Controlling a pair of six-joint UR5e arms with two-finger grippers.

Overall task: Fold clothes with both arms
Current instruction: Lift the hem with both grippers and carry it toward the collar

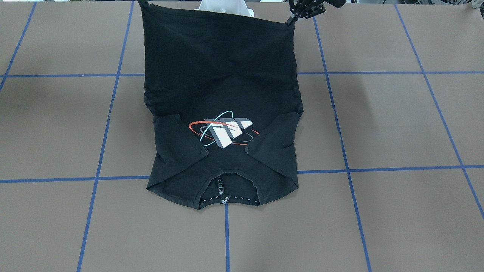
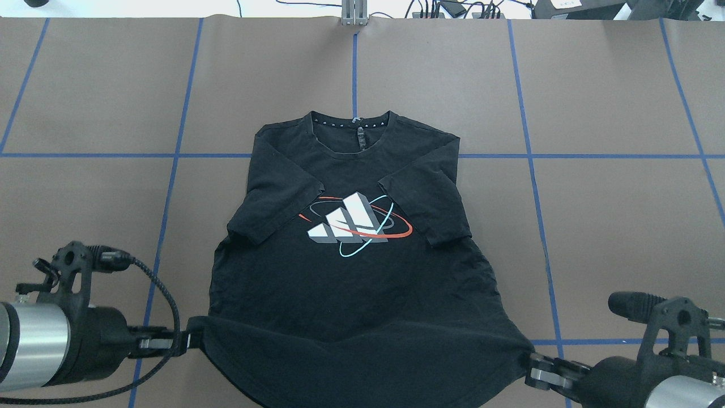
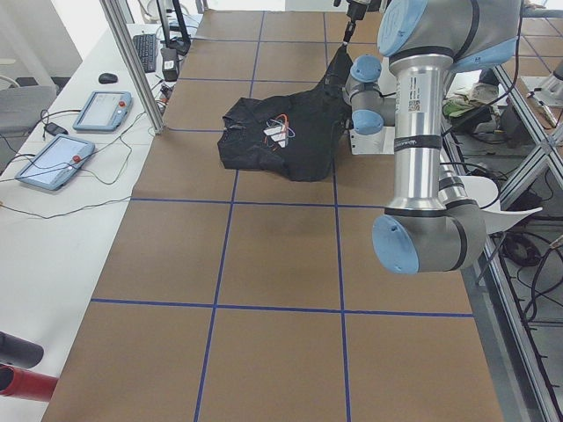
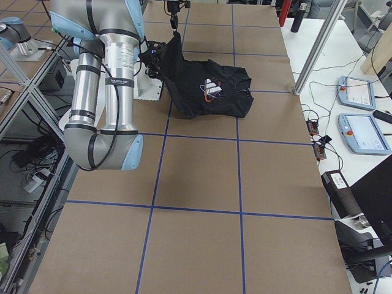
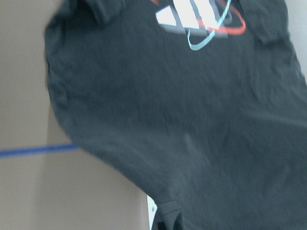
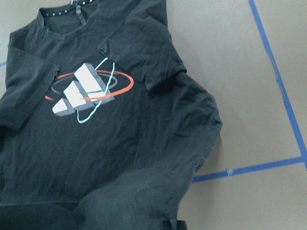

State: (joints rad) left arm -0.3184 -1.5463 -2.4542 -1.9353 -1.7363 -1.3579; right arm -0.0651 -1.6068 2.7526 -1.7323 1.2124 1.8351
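Observation:
The black T-shirt [image 2: 351, 283] lies face up on the brown table, collar away from the robot, with both short sleeves folded in over the chest beside the white graphic [image 2: 348, 221]. Its hem is lifted off the table and stretched between the two grippers. My left gripper [image 2: 190, 340] is shut on the hem's left corner, and it shows again at the top right of the front-facing view as the left gripper [image 1: 291, 19]. The right gripper [image 2: 532, 371] is shut on the other hem corner. Both wrist views show the shirt [image 5: 192, 120] [image 6: 120, 143] and some bare table, and the fingers are hidden there.
Blue tape lines [image 2: 170, 187] cut the brown table into squares. The white pedestal [image 1: 227, 7] stands behind the raised hem. A side bench holds two tablet-like pendants [image 3: 101, 110] [image 4: 355, 92] and a metal post [image 3: 132, 61]. Cables and boxes line the far edge [image 2: 453, 8].

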